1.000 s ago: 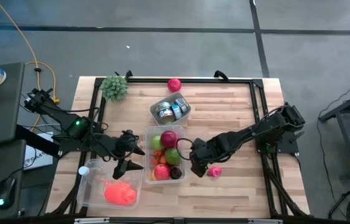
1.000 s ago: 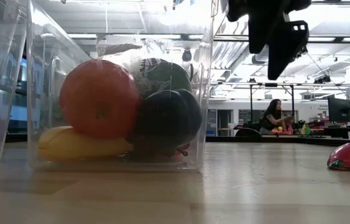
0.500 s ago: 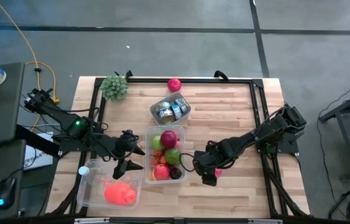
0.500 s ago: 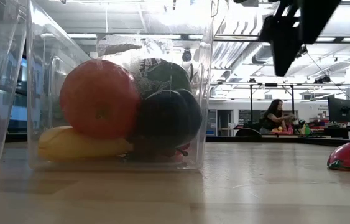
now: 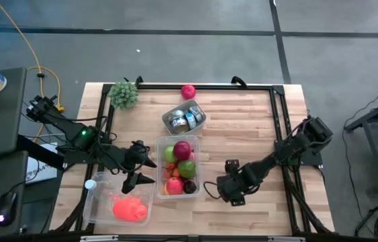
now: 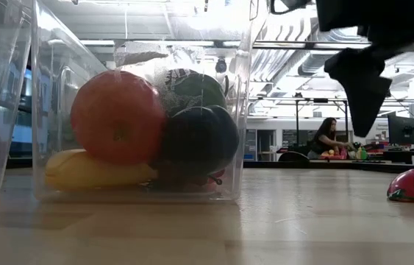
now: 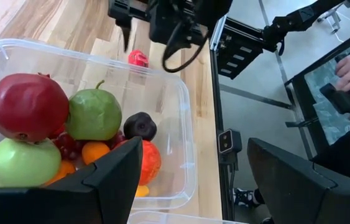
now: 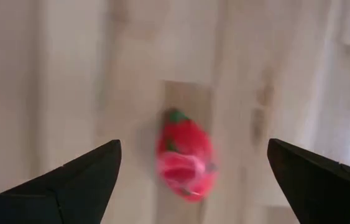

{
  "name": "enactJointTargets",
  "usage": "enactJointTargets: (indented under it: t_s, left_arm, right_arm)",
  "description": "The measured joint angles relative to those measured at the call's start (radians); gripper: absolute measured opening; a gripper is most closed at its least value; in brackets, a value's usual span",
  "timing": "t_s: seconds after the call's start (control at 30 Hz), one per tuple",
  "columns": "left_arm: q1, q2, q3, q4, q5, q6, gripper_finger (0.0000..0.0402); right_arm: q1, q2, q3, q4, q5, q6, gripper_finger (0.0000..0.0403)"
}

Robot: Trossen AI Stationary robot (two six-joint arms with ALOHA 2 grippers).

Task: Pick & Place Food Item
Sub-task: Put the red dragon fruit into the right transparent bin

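Red strawberry [image 8: 186, 157] lies on the wooden tabletop [image 5: 256, 128] beside the fruit tub [image 5: 178, 166], directly beneath the right end effector [image 8: 190, 180], whose spread, empty fingers straddle it, while the left end effector [image 5: 137, 163] waits released.

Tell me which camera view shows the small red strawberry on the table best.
The right wrist view: the strawberry lies whole between the open right gripper fingers. The low view shows it at the edge, the left wrist view only small and far; in the high view the gripper covers it.
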Motion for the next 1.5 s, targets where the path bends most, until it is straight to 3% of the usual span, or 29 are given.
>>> enactJointTargets:
  t_s: [0.1, 0.43, 0.7, 1.1, 1.3, 1.5]
  left_arm:
    - [0.0, 0.0, 0.0, 0.0, 0.0, 0.0, 0.0281]
    - [0.0, 0.0, 0.0, 0.0, 0.0, 0.0, 0.0281]
    - [0.0, 0.0, 0.0, 0.0, 0.0, 0.0, 0.0281]
    - [0.0, 0.0, 0.0, 0.0, 0.0, 0.0, 0.0281]
    - [0.0, 0.0, 0.0, 0.001, 0.0, 0.0, 0.0281]
    - [0.0, 0.0, 0.0, 0.001, 0.0, 0.0, 0.0281]
  right_arm:
    - [0.001, 0.0, -0.036, 0.006, 0.032, 0.021, 0.0392]
    - [0.001, 0.0, -0.138, 0.144, -0.01, 0.044, 0.0392]
    - [0.004, 0.0, -0.141, 0.151, 0.03, -0.108, 0.0392]
    - [0.005, 0.074, -0.138, 0.153, -0.02, -0.059, 0.0387]
    - [0.005, 0.078, -0.139, 0.177, -0.028, -0.092, 0.0355]
    - [0.005, 0.08, -0.139, 0.187, -0.057, -0.086, 0.0286]
